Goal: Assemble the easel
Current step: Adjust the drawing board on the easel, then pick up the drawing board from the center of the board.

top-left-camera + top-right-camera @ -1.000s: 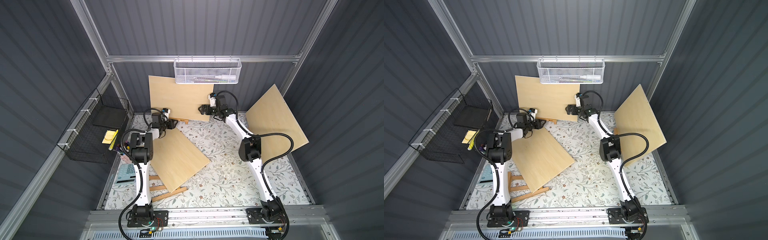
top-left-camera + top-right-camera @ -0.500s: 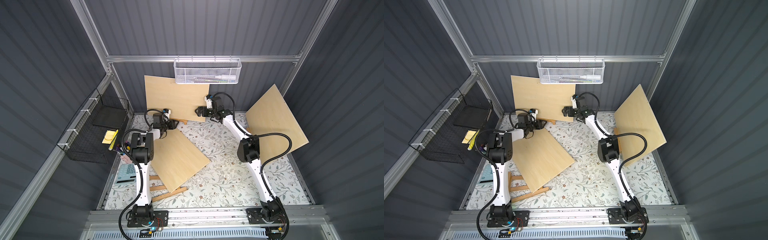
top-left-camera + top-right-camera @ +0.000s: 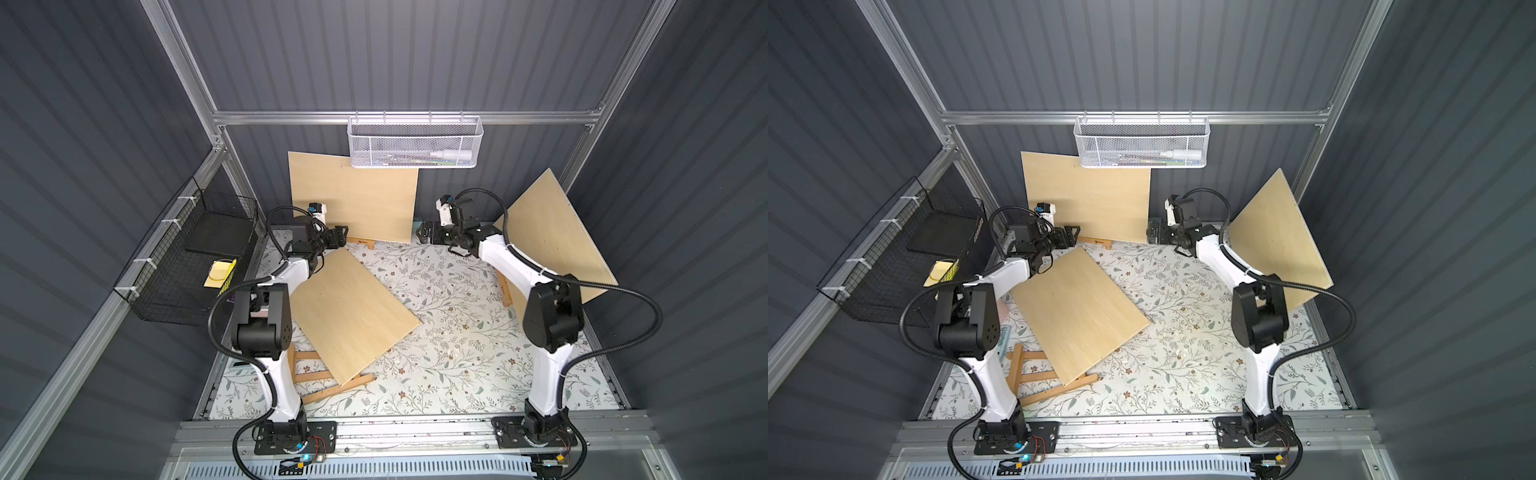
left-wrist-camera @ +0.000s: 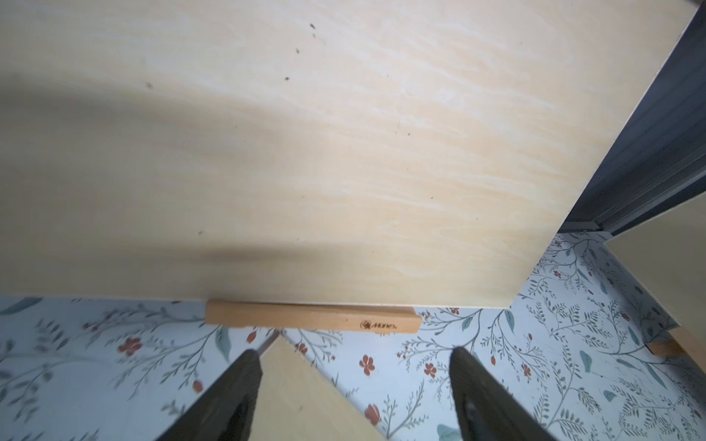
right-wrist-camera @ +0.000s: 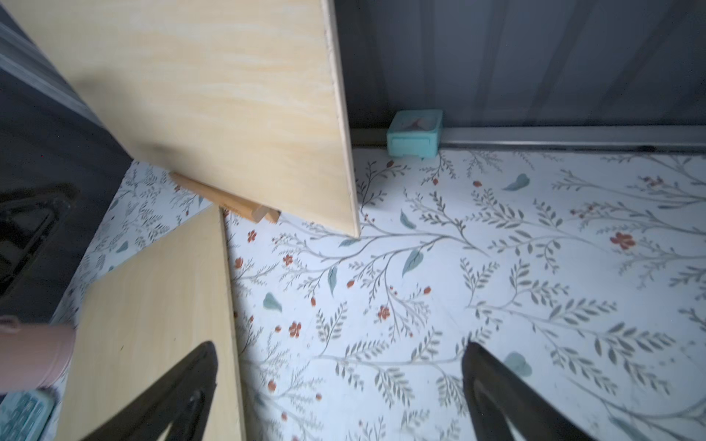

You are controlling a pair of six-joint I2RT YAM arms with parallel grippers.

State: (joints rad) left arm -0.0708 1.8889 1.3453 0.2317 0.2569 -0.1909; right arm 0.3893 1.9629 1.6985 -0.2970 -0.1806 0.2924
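loc: easel ledge (image 4: 313,319) at far edge of tabletop (image 3: 457,332), back board (image 3: 353,199) standing on it against wall (image 3: 490,178) | slim pale wood, stamped logo | likely light, stiff, tippy; grip the ledge, not the board | left fingers (image 4: 244,378) spread, nothing pinched | right fingers (image 5: 481,366) spread wide, empty

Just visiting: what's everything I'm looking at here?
boards: three, pale wood; upright at back, flat at left, leaning at right
easel frames: parts of three, light brown; one beneath each board
mesh basket: one, white; hung high at the back
wire basket: one, black; far left, holding a yellow pad
small box: one, teal; at the back
table cover: one, floral white
arms: two, white and black; front corners
end effectors: two, black, both open; near the back board
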